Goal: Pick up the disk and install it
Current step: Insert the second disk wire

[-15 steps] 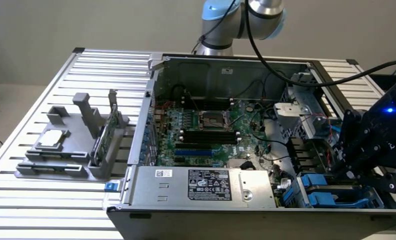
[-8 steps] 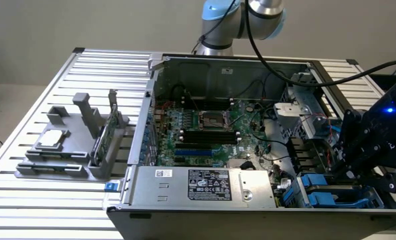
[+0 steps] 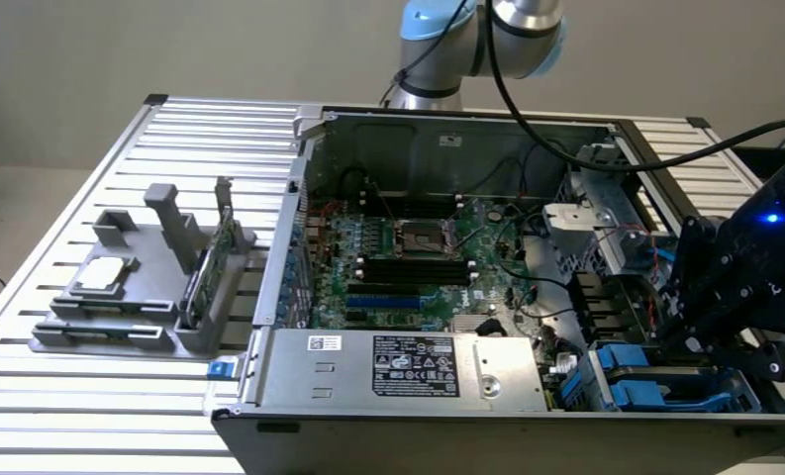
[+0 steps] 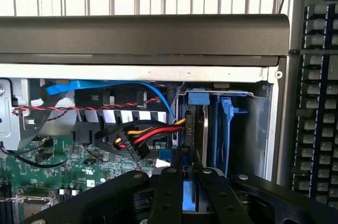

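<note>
1. Judging from how things lie, the pick-up is done and the install is well along: the gripper (image 3: 709, 341) is down at the drive bay (image 3: 656, 381) in the case's corner on the exterior view's right, not over the grey stand (image 3: 128, 297) on the desk (image 3: 49, 416).
2. In the wrist view the gripper (image 4: 185, 192) has its jaws drawn close together on a blue part between them, which I take to be the disk's carrier rail; the jaws look closed on the disk (image 4: 182, 189).
3. The disk's silver body is hidden behind the fingers (image 4: 166, 192), so I cannot tell how deep it sits or whether it is fully seated.
4. Left to do, as I judge it: seating the disk home in the bay and letting go.
5. The case (image 3: 406, 371) lies open and holds the motherboard (image 3: 406, 262), the power supply (image 3: 406, 368) at its near edge, and bundled cables (image 4: 137, 137).
6. The bay (image 4: 222, 129) holds an upright drive (image 4: 196, 129) in blue rails, with a cable plug just beside it.
7. The stand carries a small silver processor chip and a green card (image 3: 205, 272) standing on edge.
</note>
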Controlling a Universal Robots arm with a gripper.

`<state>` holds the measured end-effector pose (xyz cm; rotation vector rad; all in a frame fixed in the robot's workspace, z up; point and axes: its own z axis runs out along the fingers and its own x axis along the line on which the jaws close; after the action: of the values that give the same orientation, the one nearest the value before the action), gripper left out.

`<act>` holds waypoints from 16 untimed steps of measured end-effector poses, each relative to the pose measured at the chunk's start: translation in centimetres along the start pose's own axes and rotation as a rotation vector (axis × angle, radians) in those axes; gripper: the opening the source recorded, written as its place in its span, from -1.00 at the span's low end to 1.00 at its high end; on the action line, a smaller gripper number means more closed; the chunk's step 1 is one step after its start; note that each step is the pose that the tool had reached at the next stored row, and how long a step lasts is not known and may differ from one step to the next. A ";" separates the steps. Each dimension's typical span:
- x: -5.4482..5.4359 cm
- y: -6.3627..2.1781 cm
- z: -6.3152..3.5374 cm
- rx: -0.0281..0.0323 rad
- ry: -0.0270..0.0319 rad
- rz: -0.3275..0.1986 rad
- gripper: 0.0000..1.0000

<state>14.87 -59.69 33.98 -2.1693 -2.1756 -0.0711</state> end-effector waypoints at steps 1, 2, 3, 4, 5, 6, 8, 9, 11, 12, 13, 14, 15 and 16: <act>0.0 0.00 0.00 0.0000 0.0006 0.000 -0.66; 0.0 0.00 0.00 0.0000 0.0010 0.000 -0.66; 0.0 0.00 0.01 0.0000 0.0013 0.001 -0.66; 0.0 0.00 0.01 0.0002 0.0016 0.001 -0.66; 0.0 0.00 0.00 0.0003 0.0019 0.002 -0.66; -0.1 -0.01 -0.04 0.0004 0.0023 0.003 -0.66; -0.1 -0.01 -0.24 0.0004 0.0025 0.005 -0.66; -0.1 -0.01 -0.38 0.0002 0.0025 0.006 -0.66; -0.1 -0.01 -0.44 0.0001 0.0027 0.009 -0.66; -0.1 -0.01 -0.44 -0.0002 0.0027 0.011 -0.66; -0.1 -0.02 -0.43 -0.0004 0.0028 0.015 -0.66; -0.1 -0.02 -0.40 -0.0008 0.0027 0.019 -0.66; -0.1 -0.02 -0.34 -0.0011 0.0028 0.022 -0.66; -0.1 -0.03 -0.29 -0.0014 0.0027 0.026 -0.66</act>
<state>14.84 -59.82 34.26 -2.1961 -2.1463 -0.0740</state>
